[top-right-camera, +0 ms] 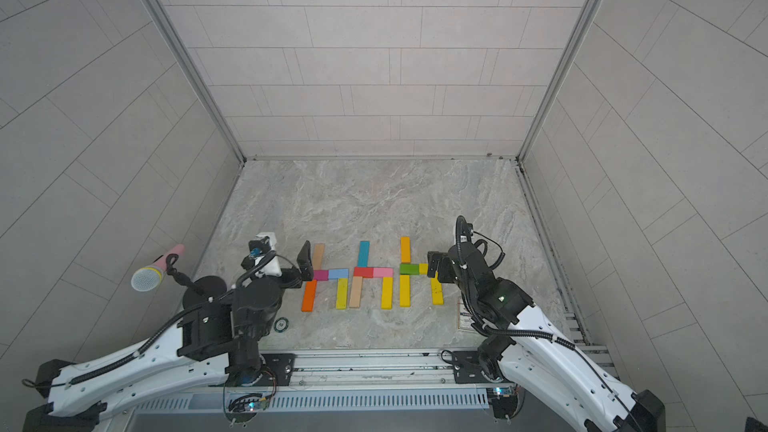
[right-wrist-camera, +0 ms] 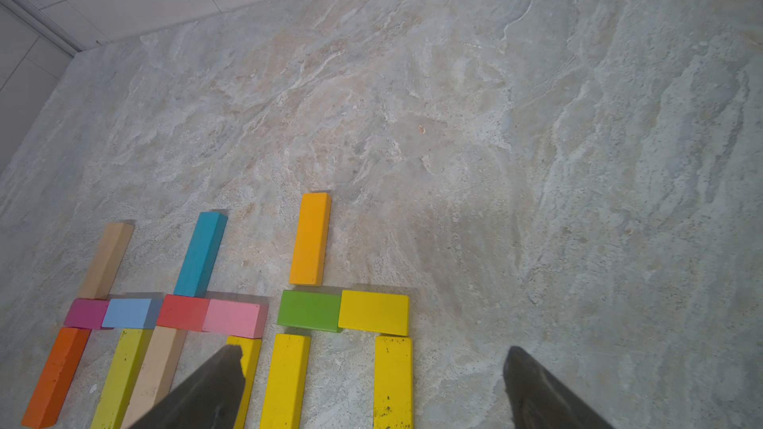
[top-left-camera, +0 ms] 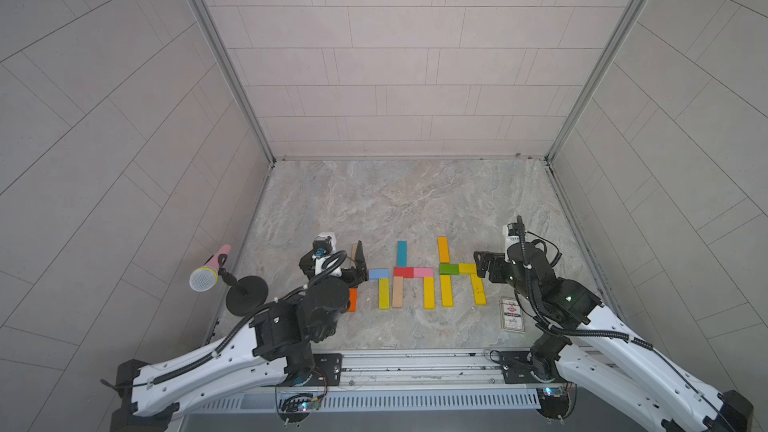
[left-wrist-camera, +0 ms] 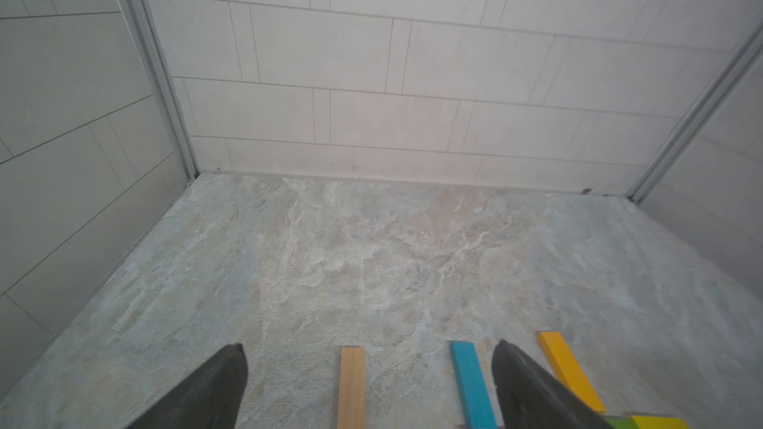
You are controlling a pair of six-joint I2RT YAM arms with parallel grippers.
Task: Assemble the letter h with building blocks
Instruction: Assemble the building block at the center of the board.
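Building blocks (top-left-camera: 403, 272), small flat wooden rectangles, painted and plain: flat on grey marbled desk (top-left-camera: 415, 201), near centre, forming three h-shapes side by side.
Right pincer (right-wrist-camera: 373, 350): released, empty, over long yellow block (right-wrist-camera: 393, 381), right leg of rightmost h.
Left pincer (left-wrist-camera: 368, 352): released, empty, over long plain-wood block (left-wrist-camera: 351, 385), leftmost stem.
Step judged: placement finished.
Next move calls for: raising both straight up, clear, without nudging legs.

Bright, even light; soft shadows, sharp focus, edges bowed.
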